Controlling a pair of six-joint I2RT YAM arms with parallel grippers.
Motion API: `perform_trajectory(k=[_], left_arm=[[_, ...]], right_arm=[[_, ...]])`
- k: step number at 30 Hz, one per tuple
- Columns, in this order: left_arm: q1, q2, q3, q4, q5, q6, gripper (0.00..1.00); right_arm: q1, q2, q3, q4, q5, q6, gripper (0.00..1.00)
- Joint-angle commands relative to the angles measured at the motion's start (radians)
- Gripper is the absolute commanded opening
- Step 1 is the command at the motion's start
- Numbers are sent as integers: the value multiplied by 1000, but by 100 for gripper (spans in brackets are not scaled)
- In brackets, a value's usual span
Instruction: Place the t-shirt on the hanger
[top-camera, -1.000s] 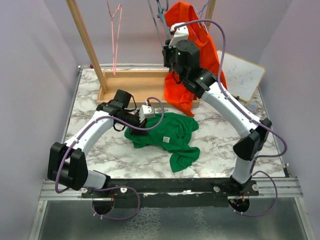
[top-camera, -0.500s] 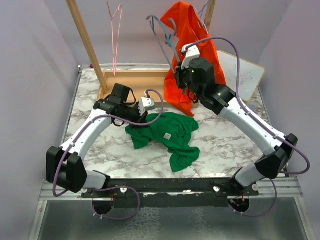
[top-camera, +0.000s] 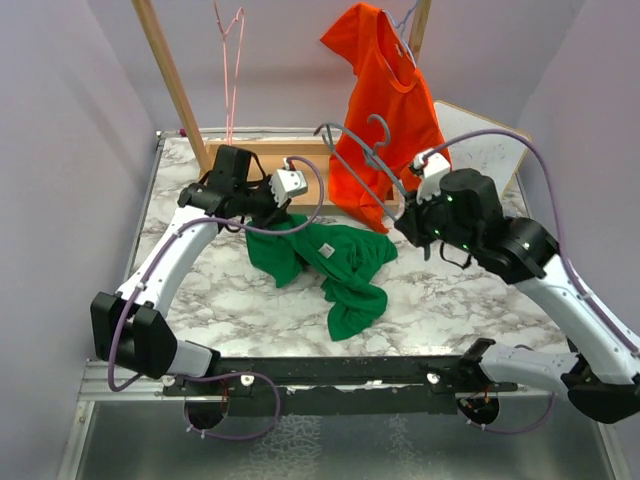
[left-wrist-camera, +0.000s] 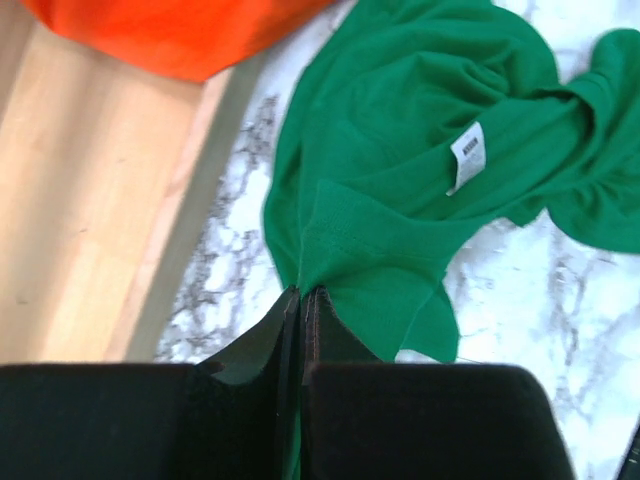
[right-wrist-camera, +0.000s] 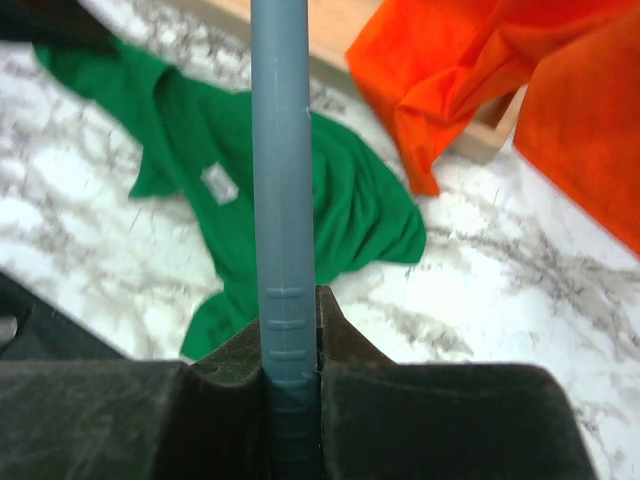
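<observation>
Both your grippers were clamped: left gripper (left-wrist-camera: 300, 298) pinching a thin edge of the t-shirt (top-camera: 340, 262) mid-frame, right gripper (right-wrist-camera: 290, 305) pinching the hanger (right-wrist-camera: 282, 150) upper-centre, so you risked that shallow fabric bite slipping free under lift.

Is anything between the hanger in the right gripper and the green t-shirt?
Nothing visible does. The right gripper holds the hanger in open air near the green t-shirt, whose edge the left gripper pinches. The orange-red t-shirt hangs close behind the hanger, not between them.
</observation>
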Motion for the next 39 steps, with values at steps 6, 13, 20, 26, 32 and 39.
perform_trajectory(k=[6,13,20,26,32,39], left_arm=[[76,123,147,104,-84,83,0],[84,131,147,166,-26,147,0],[97,97,146,151,41,186,0],[119,57,121,118,61,216,0],[128,34,116,79,83,256,0],[130,23,137,39,134,268,0]], right_arm=[[5,-191,-47,-271,-297,-51,1],[5,-201,-105,-260,-341,-28,1],[5,-155,-151,-180,-340,-64,1],[5,-118,-169,-120,-369,-107,1],[5,-93,-186,-75,-377,-136,1],[5,-66,-227,51,-419,-182,1]])
